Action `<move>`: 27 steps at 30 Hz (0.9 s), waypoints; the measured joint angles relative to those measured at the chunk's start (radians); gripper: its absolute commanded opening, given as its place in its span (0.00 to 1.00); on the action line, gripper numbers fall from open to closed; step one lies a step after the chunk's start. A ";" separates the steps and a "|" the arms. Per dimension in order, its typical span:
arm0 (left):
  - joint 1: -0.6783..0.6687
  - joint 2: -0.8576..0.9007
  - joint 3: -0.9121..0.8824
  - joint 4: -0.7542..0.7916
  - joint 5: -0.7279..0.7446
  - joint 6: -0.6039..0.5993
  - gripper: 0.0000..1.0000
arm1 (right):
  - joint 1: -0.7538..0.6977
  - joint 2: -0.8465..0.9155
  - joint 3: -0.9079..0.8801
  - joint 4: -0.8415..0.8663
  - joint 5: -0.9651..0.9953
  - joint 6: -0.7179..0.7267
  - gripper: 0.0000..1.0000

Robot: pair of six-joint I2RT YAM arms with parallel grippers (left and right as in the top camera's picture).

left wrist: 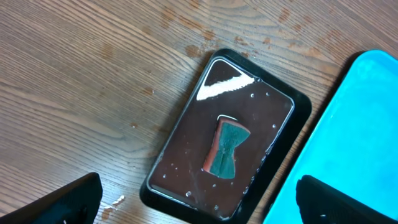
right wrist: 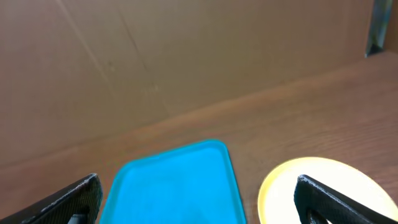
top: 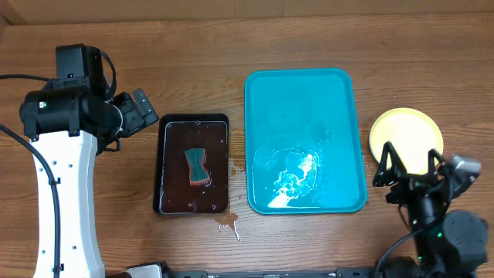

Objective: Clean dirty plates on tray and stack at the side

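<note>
While both arms stand off from the middle of the table (top: 193, 54), teal tray (top: 301, 100): right of centre, long side running near to far; no plate on it; a puddle (top: 293, 181) of water glints on its near half.
Yellow plate (top: 407, 133): on the table just right of the teal tray, clear of its rim; pale yellow-green, face up, no smear visible; whether others lie stacked beneath it cannot be told.
Right gripper (top: 409, 153): at the near right, above the near edge of the yellow plate; jaws spread wide, holding nothing.
Black tray (top: 194, 117): just left of the teal tray, filled with dark water; sponge (top: 197, 166) lying in its middle.
Left gripper (top: 148, 112): at the far left, beside the black tray's far corner; jaws spread wide, empty.
Drips (top: 229, 224): on the wood, near side, below the gap between the two trays.
Handling, judged: the plate looks like light, stiff plastic, unlikely to break; probably wet, hence slippery.
Hold, judged: pinch the raised rim, one finger over the edge and one under, on the side nearest the gripper; the flat face offers no purchase.
Progress, judged: with the teal tray bare, the cleaning looks finished or nearly so.
</note>
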State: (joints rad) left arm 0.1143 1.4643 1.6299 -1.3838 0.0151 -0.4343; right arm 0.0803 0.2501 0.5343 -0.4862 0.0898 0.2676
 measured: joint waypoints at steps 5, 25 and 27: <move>0.000 0.000 0.000 0.000 0.000 0.000 1.00 | 0.000 -0.175 -0.219 0.156 -0.003 -0.003 1.00; 0.000 0.000 0.000 0.000 0.000 0.000 1.00 | 0.000 -0.237 -0.516 0.421 0.019 -0.004 1.00; 0.000 0.000 0.000 0.000 0.000 0.000 1.00 | 0.000 -0.237 -0.516 0.412 0.019 -0.003 1.00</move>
State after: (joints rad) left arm 0.1139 1.4643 1.6299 -1.3842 0.0151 -0.4347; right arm 0.0803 0.0132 0.0181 -0.0746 0.1093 0.2646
